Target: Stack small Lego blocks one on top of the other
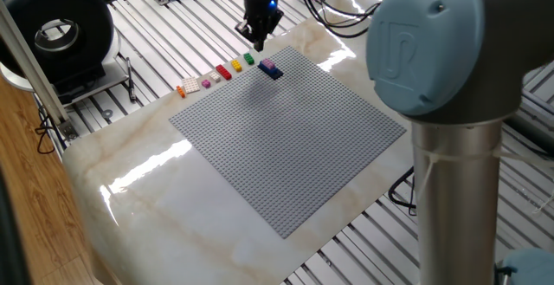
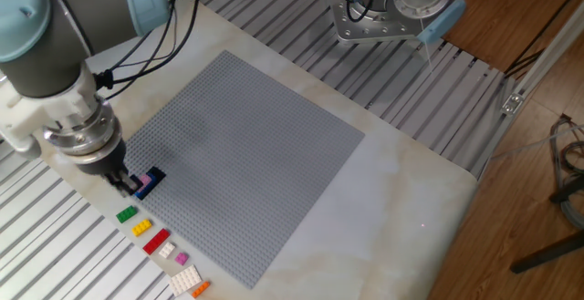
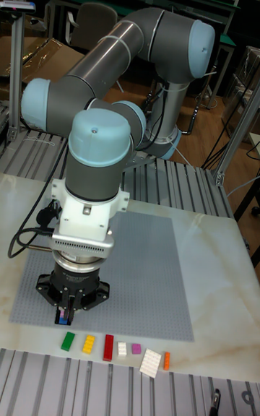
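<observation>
The gripper (image 2: 119, 182) hangs at the left edge of the other fixed view, fingers close together and nothing visible between them, though whether they are fully closed I cannot tell. Just right of it, on the corner of the grey baseplate (image 2: 255, 154), sits the started stack (image 2: 148, 182): a pink brick on dark blue, long axis slanting up to the right. Below the gripper, off the plate on the marble, runs the loose row: green brick (image 2: 126, 214) nearest, then yellow brick (image 2: 141, 228), red brick (image 2: 156, 241), and paler pieces down to the orange brick (image 2: 200, 288) at the bottom. That's the relation to watch. My read is the next pick is the green one, lying down-frame of the fingertips, on the far side from the stack, its long side across the row's line. In the tall fixed view the gripper (image 3: 66, 313) sits straight above the green brick (image 3: 68, 341) in frame, at lower left.
</observation>
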Robot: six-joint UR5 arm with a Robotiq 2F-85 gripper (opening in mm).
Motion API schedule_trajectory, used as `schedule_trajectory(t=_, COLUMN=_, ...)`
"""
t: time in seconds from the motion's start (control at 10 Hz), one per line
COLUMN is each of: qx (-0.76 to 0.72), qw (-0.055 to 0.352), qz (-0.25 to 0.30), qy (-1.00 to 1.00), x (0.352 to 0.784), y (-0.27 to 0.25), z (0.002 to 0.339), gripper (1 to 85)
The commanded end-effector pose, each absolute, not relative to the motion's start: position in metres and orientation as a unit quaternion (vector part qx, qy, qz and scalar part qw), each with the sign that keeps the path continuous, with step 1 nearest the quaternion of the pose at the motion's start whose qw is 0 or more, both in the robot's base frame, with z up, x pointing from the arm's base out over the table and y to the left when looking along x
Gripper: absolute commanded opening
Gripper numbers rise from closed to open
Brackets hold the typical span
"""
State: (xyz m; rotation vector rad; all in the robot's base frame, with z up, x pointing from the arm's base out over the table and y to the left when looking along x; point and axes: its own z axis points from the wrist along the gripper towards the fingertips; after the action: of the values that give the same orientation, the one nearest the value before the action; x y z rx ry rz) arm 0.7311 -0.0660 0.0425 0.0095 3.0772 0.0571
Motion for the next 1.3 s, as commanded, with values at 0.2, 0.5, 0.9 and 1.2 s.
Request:
schedule_trajectory(t=0.2, qx=0.01, qw=0.038, qz=0.038, qy=0.999, x=0.747, y=-0.056, z=0.032, gripper=45.0)
schedule_trajectory(t=0.5, qx=0.035, qw=0.045, qz=0.05, qy=0.997, x=0.753, y=-0.05, z=0.025, gripper=42.7)
schedule_trajectory(t=0.9, qx=0.053, qw=0.063, qz=0.056, qy=0.995, x=0.759, y=-0.056, z=0.014, gripper=42.3)
schedule_trajectory(t=1.2, qx=0.063, qw=0.062, qz=0.065, qy=0.994, x=0.759, y=-0.052, z=0.01, gripper=41.0)
